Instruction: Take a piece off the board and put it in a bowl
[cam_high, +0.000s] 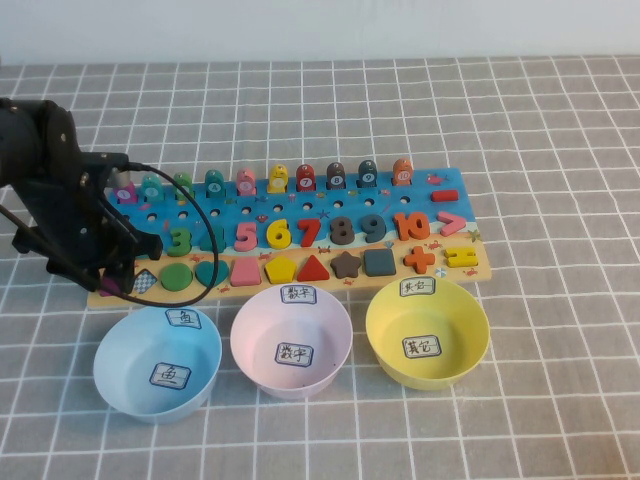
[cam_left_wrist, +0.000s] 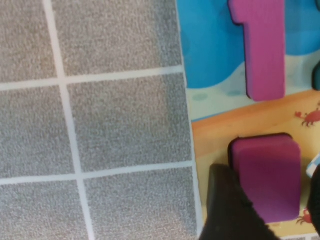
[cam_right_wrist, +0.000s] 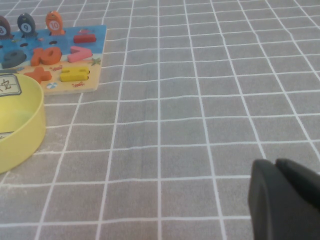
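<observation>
- Your left gripper sits low over the board's left end, on the tan strip. Jaws spread wide, one dark finger on each side of the piece; not clamped, nothing lifted.
- The piece: magenta-pink rounded square, flat in its slot, leftmost on the shape row. In the high view the arm hides nearly all of it.
- Next to it in the left wrist view: purple "1" on the blue part, small red crab print on the tan.
- Readable on the board: big numerals 3 through 10, then ">" and "−"; on the tan strip, "+" and a yellow "=". Pegs along the top carry small nos., 9 and 10 clear in the right wrist view.
- Shape row past the arm: checker piece, green circle, teal heart, pink trapezoid, yellow pentagon, red triangle, brown star, grey-blue square.
- 3 bowls in front of the board, all w/ nothing inside: blue bowl, pink bowl, the bowl in yellow at the right. 2 white labels each, black characters; can't read them surely.
- Your right gripper: only a dark tip shows, over the grey checked cloth, well apart from the bowl; closed on nothing.
</observation>
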